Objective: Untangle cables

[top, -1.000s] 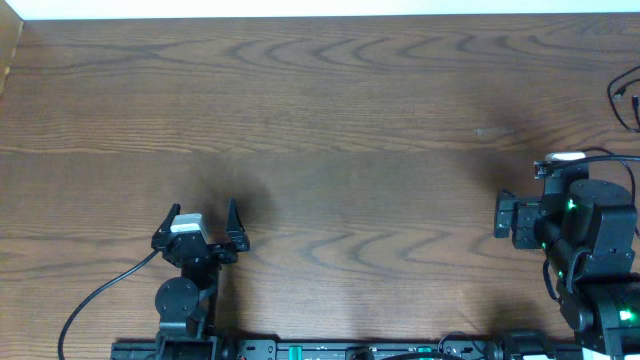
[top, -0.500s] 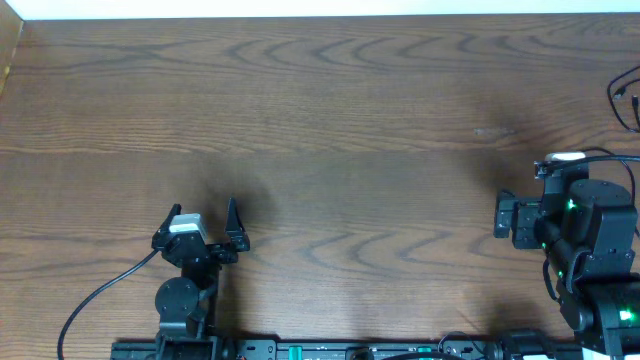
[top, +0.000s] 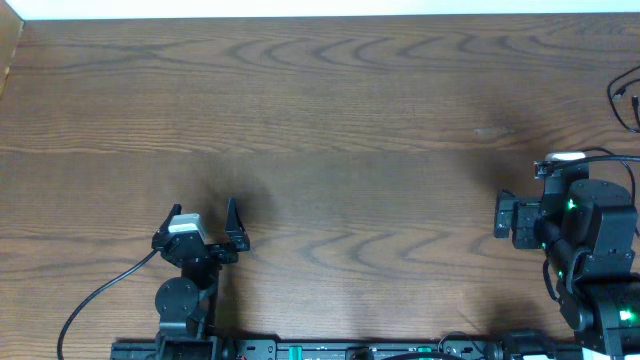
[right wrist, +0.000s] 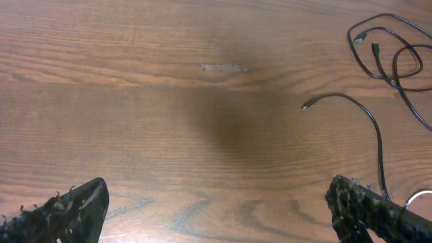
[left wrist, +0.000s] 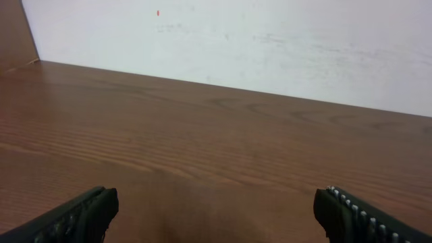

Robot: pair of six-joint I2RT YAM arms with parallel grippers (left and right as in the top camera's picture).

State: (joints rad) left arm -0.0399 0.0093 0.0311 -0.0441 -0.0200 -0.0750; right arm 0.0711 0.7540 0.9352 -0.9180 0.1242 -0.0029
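Observation:
The black cable (right wrist: 388, 50) lies in loose overlapping loops at the far right of the wooden table (top: 330, 110), and it reaches the frame edge in the overhead view (top: 625, 95). One strand with a small plug end (right wrist: 307, 106) curves back toward my right fingers (right wrist: 364, 209). A thin white arc (right wrist: 418, 199) shows at the lower right edge, mostly cut off. My right gripper (right wrist: 216, 212) is open over bare wood, short of the cables. At the near left, my left gripper (top: 200, 222) (left wrist: 216, 216) is open and empty, far from them.
A white wall (left wrist: 270, 40) backs the table's far edge. A wooden panel (top: 10, 50) stands at the far left corner. The left arm's thick black lead (top: 100, 295) trails off the near edge. A pale scuff (right wrist: 223, 67) marks the wood ahead of my right gripper.

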